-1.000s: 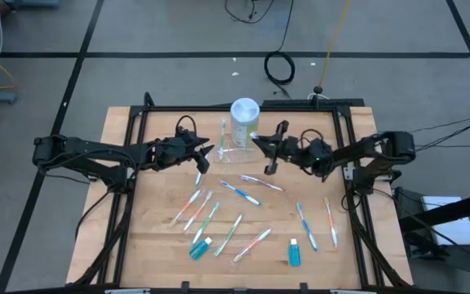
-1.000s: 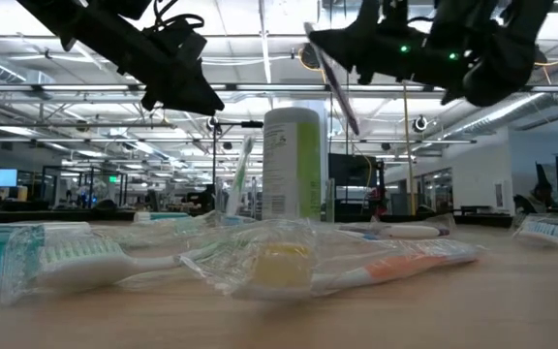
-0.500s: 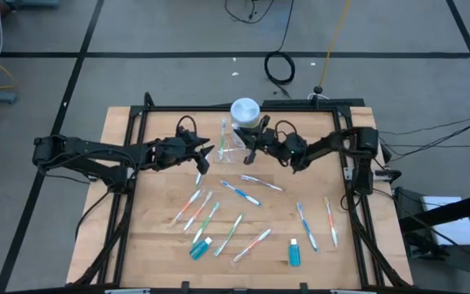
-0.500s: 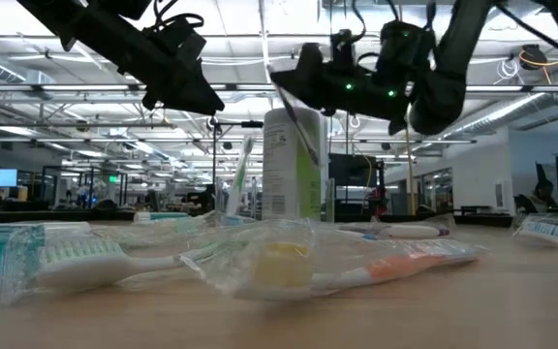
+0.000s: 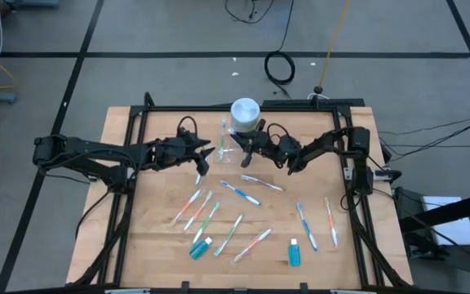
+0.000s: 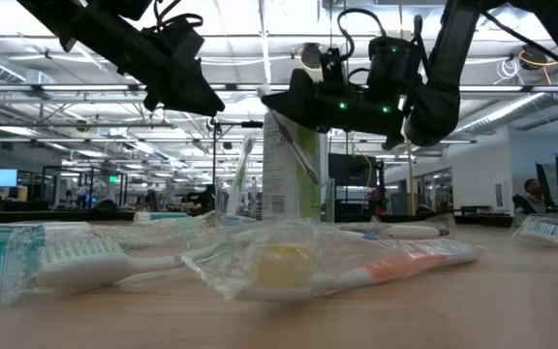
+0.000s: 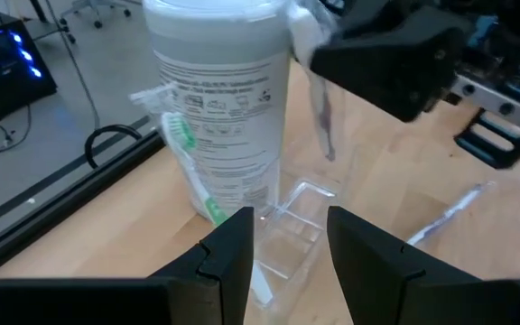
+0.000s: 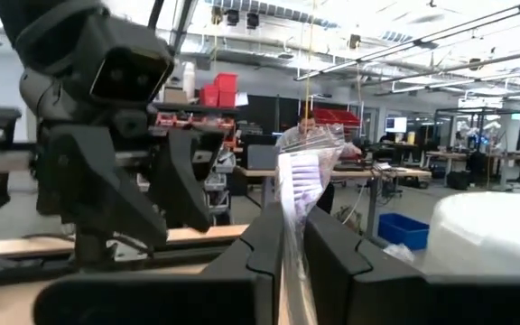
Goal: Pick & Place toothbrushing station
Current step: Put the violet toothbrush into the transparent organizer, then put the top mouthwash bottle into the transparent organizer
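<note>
While the right gripper pinches a wrapped toothbrush just beside the canister, above the clear cup, the left gripper hovers near, fingers parted, holding nothing; other toothbrushes lie scattered

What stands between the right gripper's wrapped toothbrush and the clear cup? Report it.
Nothing visible. The right gripper holds the wrapped toothbrush just above the clear cup; the white canister stands beside it, not between; the left gripper hovers aside.
</note>
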`<control>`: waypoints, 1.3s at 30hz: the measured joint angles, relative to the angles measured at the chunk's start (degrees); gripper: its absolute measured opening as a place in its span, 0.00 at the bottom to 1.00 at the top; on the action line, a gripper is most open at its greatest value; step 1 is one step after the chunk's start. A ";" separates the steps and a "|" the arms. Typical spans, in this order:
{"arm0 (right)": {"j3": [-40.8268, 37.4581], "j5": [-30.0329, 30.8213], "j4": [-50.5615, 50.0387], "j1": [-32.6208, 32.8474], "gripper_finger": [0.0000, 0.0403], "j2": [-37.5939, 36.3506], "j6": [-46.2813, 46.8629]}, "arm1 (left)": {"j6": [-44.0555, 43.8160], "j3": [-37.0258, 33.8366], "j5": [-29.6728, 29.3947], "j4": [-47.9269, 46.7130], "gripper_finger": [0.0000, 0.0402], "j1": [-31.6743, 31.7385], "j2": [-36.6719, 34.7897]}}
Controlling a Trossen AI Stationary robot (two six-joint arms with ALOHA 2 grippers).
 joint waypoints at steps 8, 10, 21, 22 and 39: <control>-0.02 7.31 -4.62 0.39 0.12 -0.02 -0.23 | -0.54 0.00 1.87 -1.92 0.37 0.00 0.00; -0.02 8.11 -6.24 0.39 0.14 0.00 0.08 | -0.61 0.00 1.87 -2.15 0.37 0.00 0.00; -0.04 12.09 -8.81 1.29 0.29 -0.01 -1.82 | -0.55 0.00 1.89 -2.47 0.37 -0.87 0.00; -0.04 12.08 -8.79 1.29 0.31 -0.21 -1.84 | -0.55 0.00 1.89 -2.45 0.37 -0.96 0.00; -11.32 14.85 -25.89 3.47 0.36 -21.67 -4.96 | -1.86 0.00 1.94 -2.74 0.37 -1.75 0.00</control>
